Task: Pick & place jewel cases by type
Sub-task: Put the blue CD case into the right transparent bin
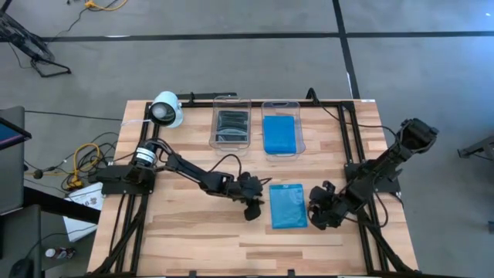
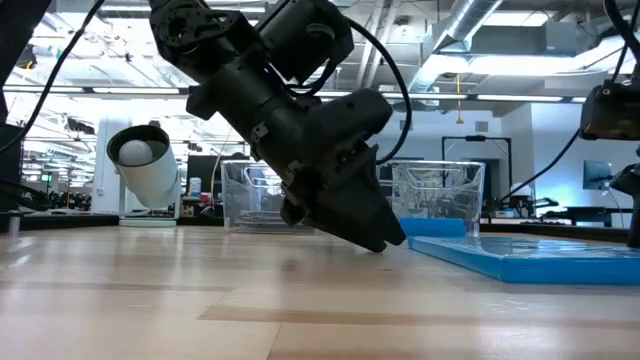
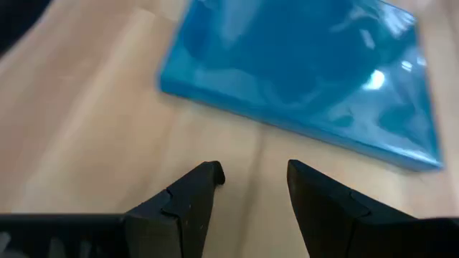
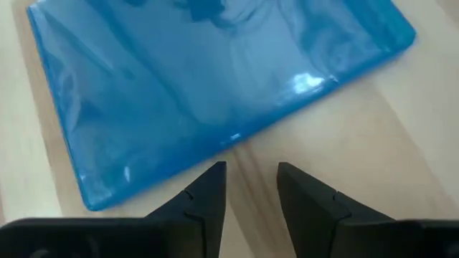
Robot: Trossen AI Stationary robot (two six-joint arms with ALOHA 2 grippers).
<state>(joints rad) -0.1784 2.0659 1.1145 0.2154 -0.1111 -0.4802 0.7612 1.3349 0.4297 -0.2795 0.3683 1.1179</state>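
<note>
A translucent blue jewel case (image 1: 288, 205) lies flat on the wooden table between my two grippers. My left gripper (image 1: 255, 202) stands just to its left, open, fingers apart with only bare wood between them (image 3: 254, 179); the case (image 3: 301, 72) lies a little ahead. My right gripper (image 1: 318, 210) stands close to the case's right edge, open, the case (image 4: 208, 79) just beyond its fingertips (image 4: 251, 175). In the low view the left gripper (image 2: 385, 240) hangs low over the table beside the case (image 2: 520, 258).
Two clear tubs stand at the back: the left tub (image 1: 231, 123) holds dark cases, the right tub (image 1: 279, 131) holds blue ones. A white lamp (image 1: 166, 110) sits at the back left. Black frame rails (image 1: 359, 154) run along the table's sides.
</note>
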